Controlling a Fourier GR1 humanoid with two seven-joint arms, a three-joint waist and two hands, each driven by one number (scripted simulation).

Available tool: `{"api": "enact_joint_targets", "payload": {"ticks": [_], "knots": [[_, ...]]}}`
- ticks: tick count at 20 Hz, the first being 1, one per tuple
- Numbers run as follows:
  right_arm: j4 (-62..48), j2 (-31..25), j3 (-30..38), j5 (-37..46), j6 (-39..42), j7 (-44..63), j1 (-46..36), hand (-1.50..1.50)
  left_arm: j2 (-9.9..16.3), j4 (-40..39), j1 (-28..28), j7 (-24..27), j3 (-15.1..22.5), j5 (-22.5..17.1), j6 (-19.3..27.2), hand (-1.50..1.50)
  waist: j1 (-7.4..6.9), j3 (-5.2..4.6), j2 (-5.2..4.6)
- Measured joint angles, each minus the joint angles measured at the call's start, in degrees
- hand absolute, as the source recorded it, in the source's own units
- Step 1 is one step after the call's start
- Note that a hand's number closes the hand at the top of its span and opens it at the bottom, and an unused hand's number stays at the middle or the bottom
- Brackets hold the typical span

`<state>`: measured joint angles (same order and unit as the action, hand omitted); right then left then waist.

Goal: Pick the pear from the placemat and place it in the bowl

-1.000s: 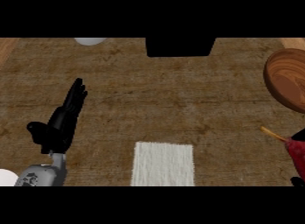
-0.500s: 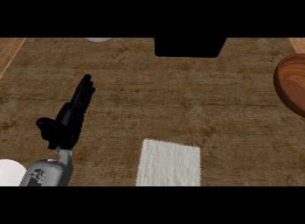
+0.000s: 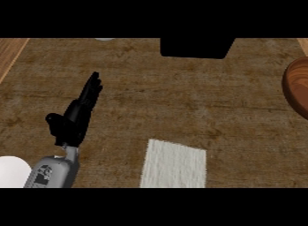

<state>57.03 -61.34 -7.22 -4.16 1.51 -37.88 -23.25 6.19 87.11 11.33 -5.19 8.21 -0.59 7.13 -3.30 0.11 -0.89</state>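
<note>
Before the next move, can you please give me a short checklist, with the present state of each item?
1. Pear in view: not ok. No pear shows on the white placemat or elsewhere on the counter.
2. Placemat in view: ok. It lies near the lower edge, right of the left hand.
3. Bowl in view: ok, in part. The wooden bowl is cut by the right edge.
4. Left hand free: ok. Its fingers are straight and hold nothing.
5. Right hand in view: not ok. It does not show.
6. Inside of the bowl free: cannot tell. Most of it is out of view.
</note>
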Motion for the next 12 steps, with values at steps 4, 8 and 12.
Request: {"api": "enact_joint_targets", "payload": {"ticks": [4, 8, 12], "knots": [[-12.46, 4.30, -1.87, 5.96, -0.96, -4.10, -6.65, 1.50, -0.33, -0.21, 0.08, 0.41, 0.25, 0.26, -0.24, 0.00, -0.44, 0.04, -0.18], [-22.56, 7.21, -3.69, 9.51, 2.06, -7.23, -10.83, -1.50, -0.41, -0.11, 0.63, -0.03, 0.02, -0.03, -0.62, 0.00, -0.67, 0.11, -0.33], [-30.04, 8.91, -5.32, 11.71, 8.16, -9.90, -14.29, -1.50, -0.56, 0.18, 0.70, -0.30, 0.17, 0.33, -0.46, 0.00, -0.94, 0.16, -0.48]]}}
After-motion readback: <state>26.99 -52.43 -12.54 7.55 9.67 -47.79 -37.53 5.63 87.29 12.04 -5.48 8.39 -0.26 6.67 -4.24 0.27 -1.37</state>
